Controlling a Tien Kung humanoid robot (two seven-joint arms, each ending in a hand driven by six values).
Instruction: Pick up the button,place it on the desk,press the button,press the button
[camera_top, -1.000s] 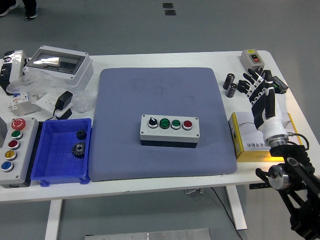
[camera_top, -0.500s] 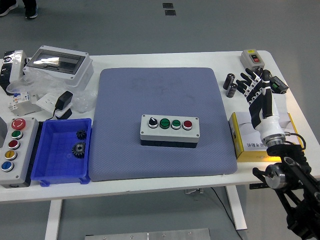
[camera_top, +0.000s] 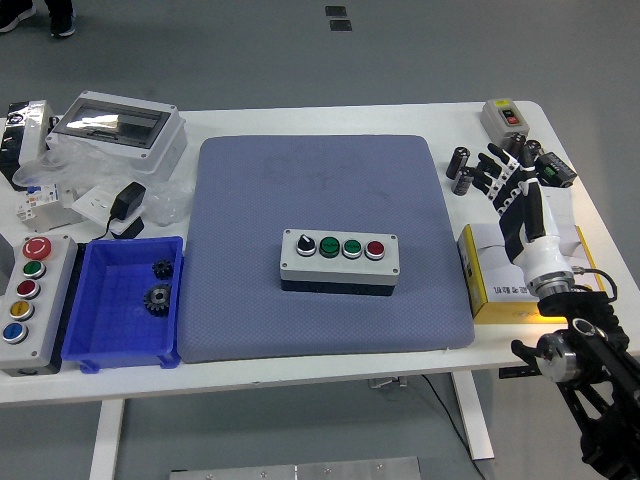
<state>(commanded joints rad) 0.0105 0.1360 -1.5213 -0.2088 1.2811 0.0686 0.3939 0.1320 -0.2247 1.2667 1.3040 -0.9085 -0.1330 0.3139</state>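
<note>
A grey button box (camera_top: 340, 259) with a black selector knob, two green buttons and a red button lies flat in the middle of the blue-grey mat (camera_top: 325, 190). My right hand (camera_top: 508, 175) is raised over the table's right side, above a yellow and white box (camera_top: 505, 272), fingers spread and holding nothing. It is well to the right of the button box and apart from it. The left arm is out of view.
A second button box with coloured buttons (camera_top: 28, 300) lies at the left edge beside a blue bin (camera_top: 125, 305) holding two gears. A clear-lidded enclosure (camera_top: 118, 128), an adapter and bags lie at back left. Small black cylinders (camera_top: 461, 170) and a grey switch box (camera_top: 504, 118) lie at back right.
My right hand has shifted slightly, a little up and then back, staying over the yellow box. The button box has not moved.
</note>
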